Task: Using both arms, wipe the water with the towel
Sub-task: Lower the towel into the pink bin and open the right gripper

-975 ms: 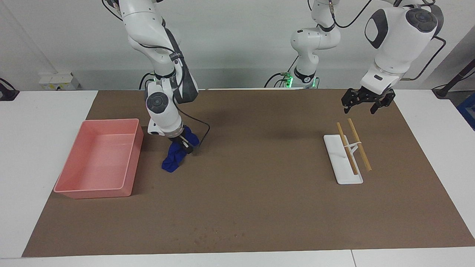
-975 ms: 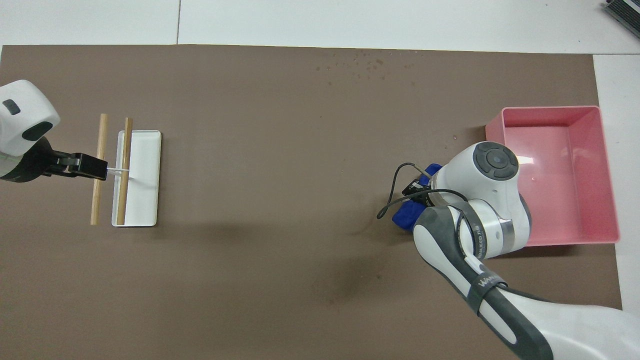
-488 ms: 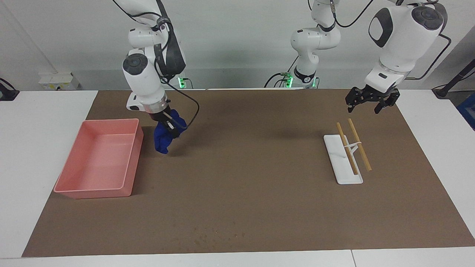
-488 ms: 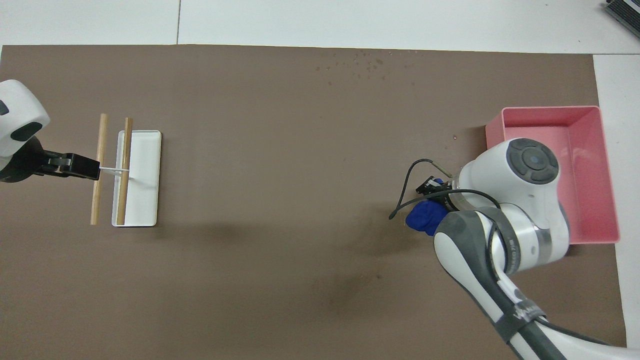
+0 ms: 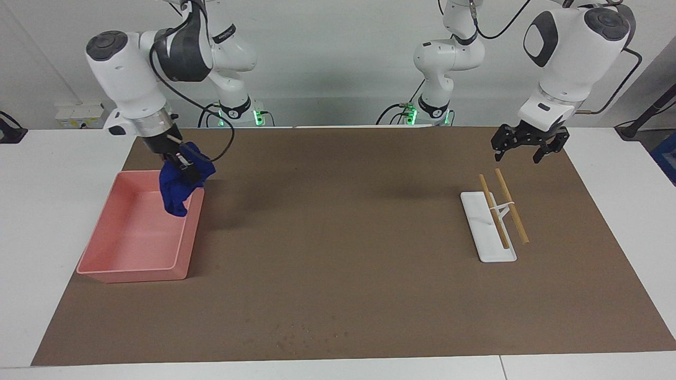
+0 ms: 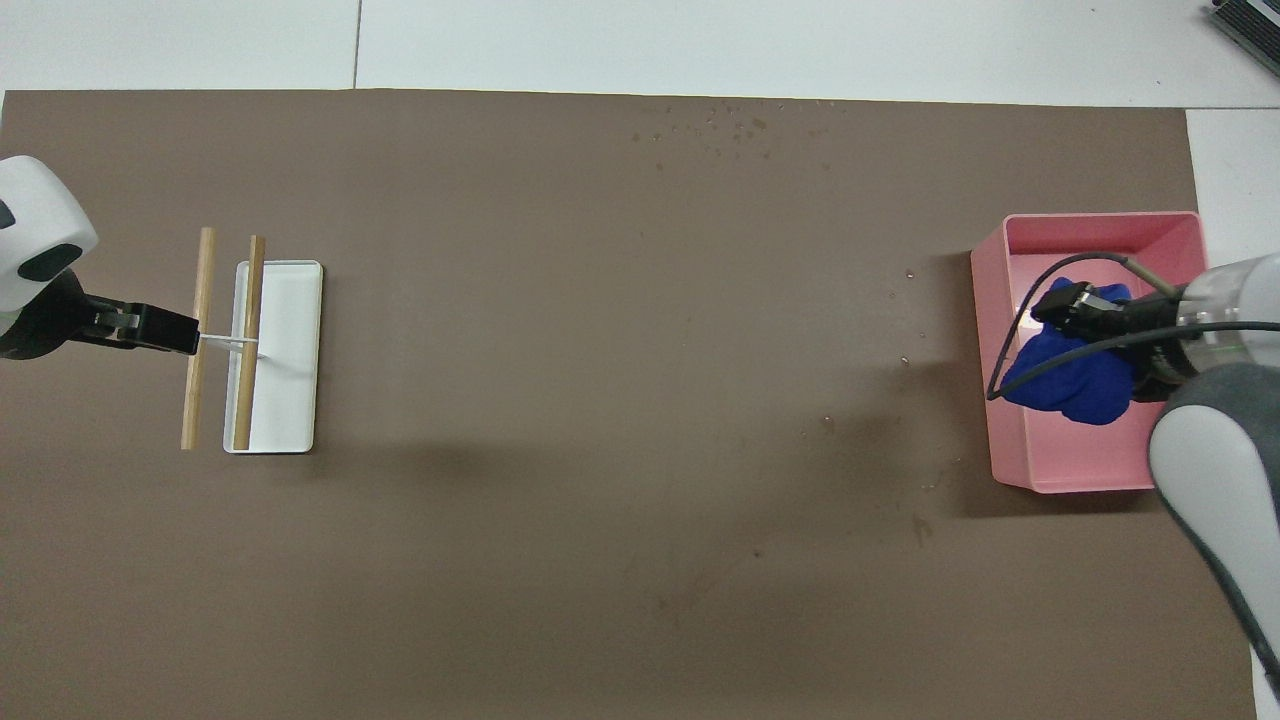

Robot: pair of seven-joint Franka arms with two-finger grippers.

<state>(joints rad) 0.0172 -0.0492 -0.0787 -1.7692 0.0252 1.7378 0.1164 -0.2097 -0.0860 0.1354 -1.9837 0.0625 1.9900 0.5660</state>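
My right gripper is shut on the deep-blue towel and holds it in the air over the pink tray, above the tray's corner nearest the robots and the table's middle. In the overhead view the towel hangs below the right gripper inside the tray's outline. The water is a scatter of tiny droplets on the brown mat near the edge farthest from the robots; it also shows in the overhead view. My left gripper is open and empty, raised over the mat beside the white rack.
A white rack carrying two wooden sticks lies toward the left arm's end; it also shows in the overhead view. A brown mat covers the table. A few faint damp marks lie near the tray.
My right gripper lifted the towel off the mat and carried it toward the right arm's end, to over the pink tray. The left gripper stayed almost still.
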